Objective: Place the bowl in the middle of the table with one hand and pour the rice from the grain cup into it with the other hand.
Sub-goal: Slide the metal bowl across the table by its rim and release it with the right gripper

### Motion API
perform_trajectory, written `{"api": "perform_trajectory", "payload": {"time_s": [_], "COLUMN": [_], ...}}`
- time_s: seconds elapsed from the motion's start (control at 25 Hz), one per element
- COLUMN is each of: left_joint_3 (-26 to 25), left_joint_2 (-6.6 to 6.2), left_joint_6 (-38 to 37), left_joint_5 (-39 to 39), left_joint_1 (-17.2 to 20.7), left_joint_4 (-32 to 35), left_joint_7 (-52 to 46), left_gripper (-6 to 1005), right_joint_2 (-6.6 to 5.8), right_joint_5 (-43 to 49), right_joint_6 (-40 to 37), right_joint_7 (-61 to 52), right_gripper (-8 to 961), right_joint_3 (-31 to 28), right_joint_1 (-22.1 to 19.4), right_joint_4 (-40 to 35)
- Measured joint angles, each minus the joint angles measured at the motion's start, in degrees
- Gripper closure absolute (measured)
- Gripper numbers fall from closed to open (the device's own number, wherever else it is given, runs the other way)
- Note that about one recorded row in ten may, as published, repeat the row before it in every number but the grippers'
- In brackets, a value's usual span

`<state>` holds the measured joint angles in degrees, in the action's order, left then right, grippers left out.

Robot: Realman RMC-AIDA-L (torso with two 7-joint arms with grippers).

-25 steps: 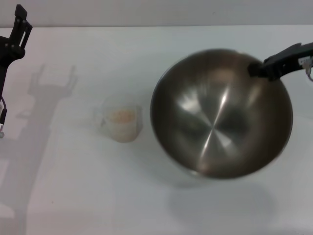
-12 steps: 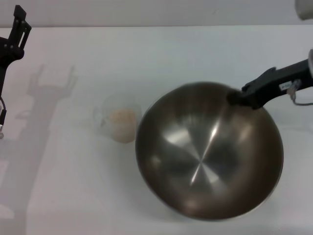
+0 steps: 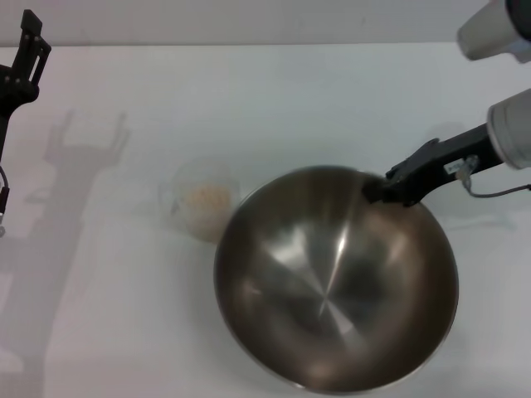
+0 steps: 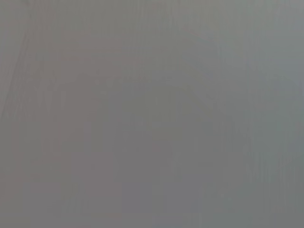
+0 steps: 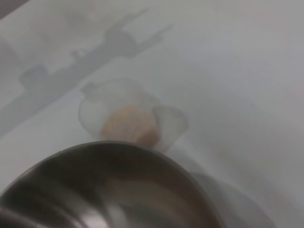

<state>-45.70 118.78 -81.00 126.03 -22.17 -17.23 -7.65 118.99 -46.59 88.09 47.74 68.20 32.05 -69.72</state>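
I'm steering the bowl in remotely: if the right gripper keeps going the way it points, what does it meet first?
Likely the grain cup. The right gripper, clamped on the bowl rim, points toward it, and the bowl's leading edge looks close beside it. Depth is unclear.

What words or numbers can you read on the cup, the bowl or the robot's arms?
None can be read.
The grain cup: no markings show on its frosted wall.
The bowl: bare shiny metal, no brand.
The right pincer, gripping the bowl's rim: a small white tag sits on the arm behind it, too small to read.
The left pincer, parked at the table's far left: no lettering.
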Motion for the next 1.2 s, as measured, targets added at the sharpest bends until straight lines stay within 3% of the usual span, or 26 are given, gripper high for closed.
{"api": "perform_trajectory", "payload": {"time_s": [0.28, 0.72, 1.2], "left_joint_3": [0.0, 0.0, 0.0], "left_joint_2": [0.04, 0.05, 0.04], "left_joint_6": [-0.03, -0.03, -0.9], "left_joint_5": [0.0, 0.0, 0.0], "left_joint_1": [-0.04, -0.3, 0.23], "left_joint_4": [0.09, 0.06, 0.08], "left_joint_7": [0.0, 0.0, 0.0], "left_gripper": [193, 194, 196], "right_joint_2": [-0.02, -0.04, -0.1], "right_joint_5": [0.53, 2.59, 2.7], "right_joint_6": [-0.41, -0.39, -0.24], "right_joint_7": [-0.25, -2.24, -2.88], "right_gripper": [928, 851, 615], "right_joint_3": [1.01, 1.02, 1.0], "right_joint_1": [1.18, 1.88, 2.75], "right_joint_4": [2.21, 2.03, -3.13]}}
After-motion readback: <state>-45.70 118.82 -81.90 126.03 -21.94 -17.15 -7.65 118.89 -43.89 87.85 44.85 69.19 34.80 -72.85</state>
